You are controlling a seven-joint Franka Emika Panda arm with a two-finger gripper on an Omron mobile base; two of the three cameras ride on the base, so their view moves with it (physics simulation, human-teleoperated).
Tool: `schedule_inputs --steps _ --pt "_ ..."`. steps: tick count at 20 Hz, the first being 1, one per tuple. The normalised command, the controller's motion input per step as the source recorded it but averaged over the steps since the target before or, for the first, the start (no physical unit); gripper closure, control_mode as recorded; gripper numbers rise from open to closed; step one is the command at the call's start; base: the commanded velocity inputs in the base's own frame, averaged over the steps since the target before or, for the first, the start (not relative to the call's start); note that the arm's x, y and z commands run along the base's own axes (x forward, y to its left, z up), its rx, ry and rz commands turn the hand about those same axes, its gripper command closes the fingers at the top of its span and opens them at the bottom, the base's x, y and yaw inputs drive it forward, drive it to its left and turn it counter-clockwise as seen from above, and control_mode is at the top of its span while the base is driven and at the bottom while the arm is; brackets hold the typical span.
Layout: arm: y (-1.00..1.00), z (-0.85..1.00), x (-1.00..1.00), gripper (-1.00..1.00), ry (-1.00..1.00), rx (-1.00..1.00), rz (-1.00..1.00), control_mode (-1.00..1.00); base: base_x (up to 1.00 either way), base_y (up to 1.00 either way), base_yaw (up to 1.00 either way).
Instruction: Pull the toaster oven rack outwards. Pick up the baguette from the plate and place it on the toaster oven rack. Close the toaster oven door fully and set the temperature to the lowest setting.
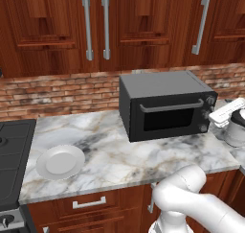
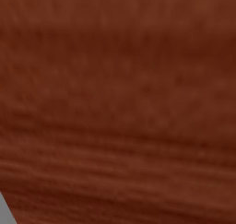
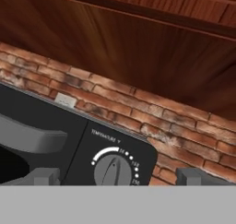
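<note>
Facing the temperature knob (image 3: 113, 170) at lower centre, the end effector (image 3: 117, 176) is spread wide; centre the fingers around it before pinching and turning. Door (image 1: 170, 117) looks shut.

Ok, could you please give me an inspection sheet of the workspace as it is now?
Surface: marble counter, nothing spilled.
Job's things: toaster oven at the back of the counter; toaster oven door shut, window dark; plate bare, at the counter's left front.
Clutter: grey pot right of the oven, partly hidden.
Grippers: gripper open, facing the temperature knob, not touching it.
Cables: nothing seen.
Surroundings: brick wall, wooden cabinets above, stove on the left.
</note>
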Motion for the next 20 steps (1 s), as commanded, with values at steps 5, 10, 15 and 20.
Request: schedule_inputs --steps 5,10,15,20 --pt "0.11 0.0 -0.02 -1.0 0.0 0.0 0.0 -1.0 0.0 0.0 0.0" --pt "0.13 0.0 0.03 -1.0 0.04 0.0 0.0 -1.0 0.0 0.0 0.0" --pt "0.02 0.0 0.08 -1.0 0.08 0.0 0.0 -1.0 0.0 0.0 0.0" --pt "0.0 0.0 0.22 -1.0 0.11 0.0 0.0 -1.0 0.0 0.0 0.0"
